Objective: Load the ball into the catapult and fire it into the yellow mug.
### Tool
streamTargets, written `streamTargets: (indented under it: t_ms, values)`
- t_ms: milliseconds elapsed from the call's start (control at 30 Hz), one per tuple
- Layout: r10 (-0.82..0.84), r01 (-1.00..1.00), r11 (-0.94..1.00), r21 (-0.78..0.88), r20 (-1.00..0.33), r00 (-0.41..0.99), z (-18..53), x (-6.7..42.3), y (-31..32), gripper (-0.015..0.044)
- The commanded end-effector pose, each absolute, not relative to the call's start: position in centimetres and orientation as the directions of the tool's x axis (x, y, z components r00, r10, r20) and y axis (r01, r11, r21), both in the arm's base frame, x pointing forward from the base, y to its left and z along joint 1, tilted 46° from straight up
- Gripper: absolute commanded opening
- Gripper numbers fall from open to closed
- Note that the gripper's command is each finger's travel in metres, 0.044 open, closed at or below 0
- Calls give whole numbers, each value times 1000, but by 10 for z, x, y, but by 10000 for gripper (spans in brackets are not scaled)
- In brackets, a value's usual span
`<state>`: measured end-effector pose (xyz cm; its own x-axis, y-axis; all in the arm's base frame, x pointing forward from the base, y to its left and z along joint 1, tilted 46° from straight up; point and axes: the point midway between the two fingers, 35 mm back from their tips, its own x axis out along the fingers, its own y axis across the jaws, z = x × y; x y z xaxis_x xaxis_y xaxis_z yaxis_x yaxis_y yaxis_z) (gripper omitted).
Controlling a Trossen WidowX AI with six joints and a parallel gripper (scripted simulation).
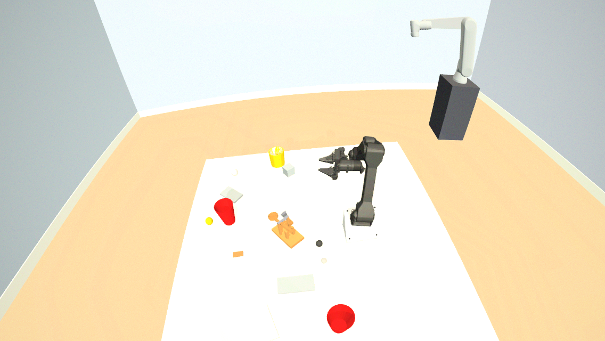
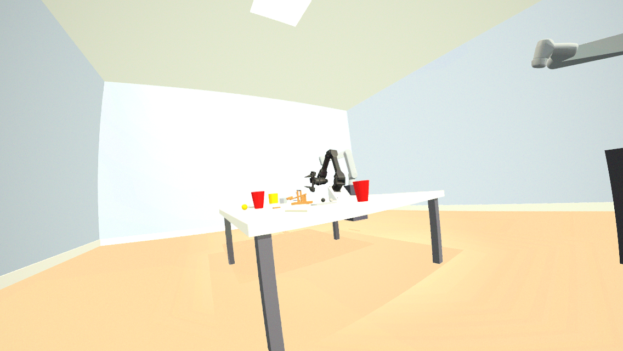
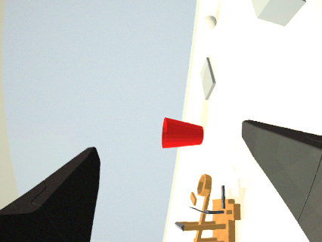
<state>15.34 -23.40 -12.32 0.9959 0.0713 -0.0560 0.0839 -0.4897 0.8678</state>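
Nearest the wrist lens: two dark fingers spread wide, grasping nothing, gripper raised above the table. Dark ball beside the arm base, near the orange catapult; likely light, hard, prone to rolling, best pinched across the middle. Yellow mug at the far edge, absent from the wrist view. Ball unseen there.

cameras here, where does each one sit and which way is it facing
Top: high over the table's near end, angled down; whole arm, open gripper.
Exterior: standing off on the floor, level with the table; arm small.
Wrist: on the arm, rolled sideways, looking along the tabletop; only both fingers.
Shared: catapult and the nearby red cup show in all three.
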Motion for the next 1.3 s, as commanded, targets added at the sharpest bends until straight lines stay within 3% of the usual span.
streamTargets:
  t_ms: [0, 300, 667, 1267]
  values:
    - [74, 86, -490, 868, -57, 996, -123, 154, -234, 426]
    - [284, 259, -463, 848, -135, 949, -109, 186, -221, 440]
    - [379, 333, -313, 889, -205, 902, -111, 199, -216, 440]
    - [672, 518, -16, 855, -375, 639, -70, 265, -171, 440]
